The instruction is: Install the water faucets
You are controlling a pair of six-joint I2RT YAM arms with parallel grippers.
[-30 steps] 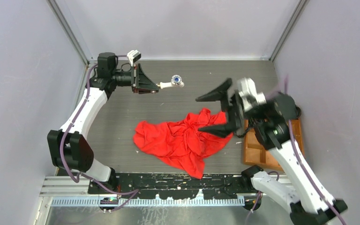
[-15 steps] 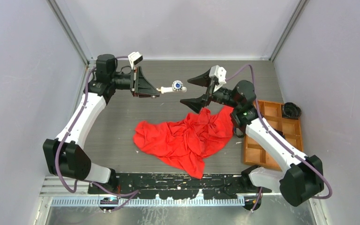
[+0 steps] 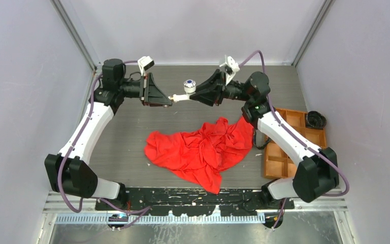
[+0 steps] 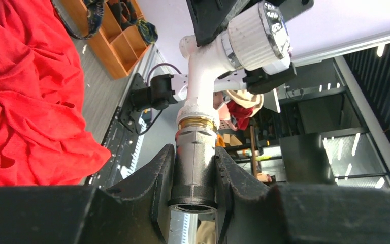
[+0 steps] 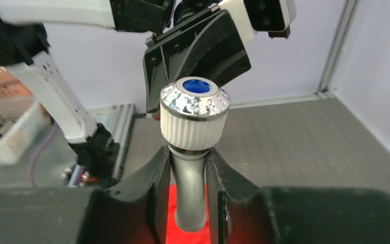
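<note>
The water faucet (image 3: 188,86) is held in the air beyond the far edge of the red cloth (image 3: 198,150), between the 2 grippers, and no part of it is resting on the table (image 3: 127,127). It lies nearly level, with the round knob (image 3: 189,83) turned upward.

The left gripper (image 3: 169,100) is seen beyond the far left corner of the cloth. In the left wrist view its 2 fingers (image 4: 157,178) are pressed against the sides of the grey fitting (image 4: 195,152), so this claw is clamped on the fitting. Just past the fitting a brassy ring (image 4: 197,122) is visible, and then the white body (image 4: 203,76) of the faucet.

The right gripper (image 3: 195,94) is seen beyond the far edge of the cloth, a little to the right of its middle. In the right wrist view its fingers (image 5: 152,188) are closed on the body of the faucet, directly under the ribbed white knob (image 5: 194,122). The shiny top of the knob carries a blue mark (image 5: 195,86). This claw is therefore clamped on the faucet as well.

The cloth is crumpled on the table in front of both grippers. An orange tray (image 3: 277,162) with compartments is placed just beside the right edge of the cloth. A black coiled part (image 3: 316,119) is lying further to the right of the cloth, in the far right corner of the tray.
</note>
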